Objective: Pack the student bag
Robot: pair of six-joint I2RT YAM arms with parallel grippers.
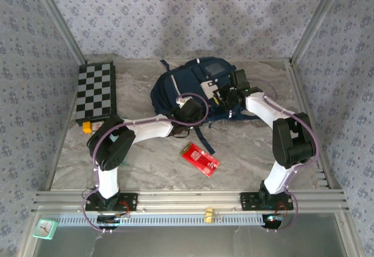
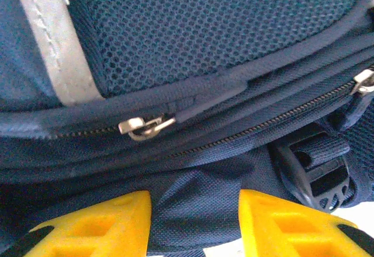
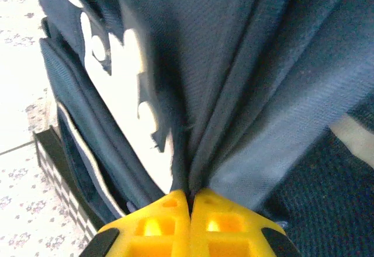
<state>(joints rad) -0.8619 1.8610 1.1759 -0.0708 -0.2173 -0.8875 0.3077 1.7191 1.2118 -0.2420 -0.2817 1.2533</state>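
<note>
The student bag (image 1: 187, 82), navy with white trim, lies at the back middle of the table. My left gripper (image 1: 190, 110) presses into its near side. In the left wrist view its yellow fingers (image 2: 111, 222) stand apart with nothing gripped between them, below a metal zipper pull (image 2: 143, 125). My right gripper (image 1: 225, 97) is at the bag's right side. Its yellow jaws are shut tight in the right wrist view, and folds of the student bag (image 3: 245, 93) run into the pinch point of the right gripper (image 3: 190, 194).
A chessboard (image 1: 96, 90) lies at the back left, with a small yellow piece (image 1: 87, 127) by its near corner. A red packet (image 1: 200, 159) lies on the marble tabletop in front of the bag. A black buckle (image 2: 318, 172) sits right of the left fingers. Patterned walls enclose three sides.
</note>
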